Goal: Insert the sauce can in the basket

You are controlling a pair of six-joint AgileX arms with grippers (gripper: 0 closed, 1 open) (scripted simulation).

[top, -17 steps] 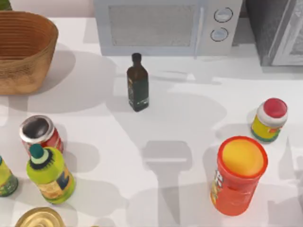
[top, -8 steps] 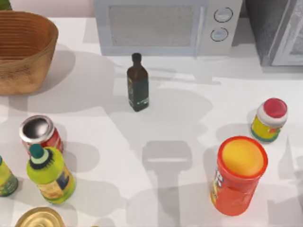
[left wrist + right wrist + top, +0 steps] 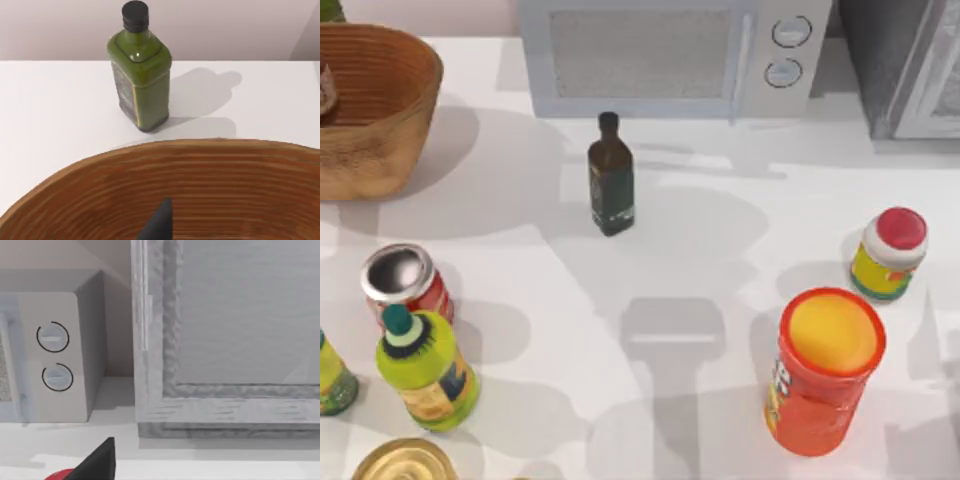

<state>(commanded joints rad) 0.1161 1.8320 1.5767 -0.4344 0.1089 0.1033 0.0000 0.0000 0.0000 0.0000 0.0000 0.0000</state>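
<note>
Counter (image 3: 720,250), nearest edge: gold-lidded tin (image 3: 405,460), half cut off. Beside it a yellow-green bottle with teal cap (image 3: 425,370), upright, just touching a red can with shiny silver top (image 3: 405,283) behind it. On the right, a tall orange canister (image 3: 825,370). Just beyond it a small yellow jar with red lid (image 3: 890,255), apart from the canister. Mid-counter, a dark glass bottle (image 3: 610,178) stands alone, upright. Far left, the basket (image 3: 380,150). The sauce can (image 3: 324,90) shows as a brownish sliver inside the rim, at the view's left edge; held or resting, cannot tell. Left pincer (image 3: 159,222) hangs over the basket's ribbed inner wall (image 3: 225,190); clenched or released, cannot tell. Behind the basket, a square green bottle (image 3: 140,85), upright, near the back wall. Right pincer (image 3: 97,462) is over the right side, facing the microwave (image 3: 50,355) and a grey cabinet (image 3: 240,315); its grip cannot be told either. The microwave (image 3: 670,55) sits along the back edge.
</note>
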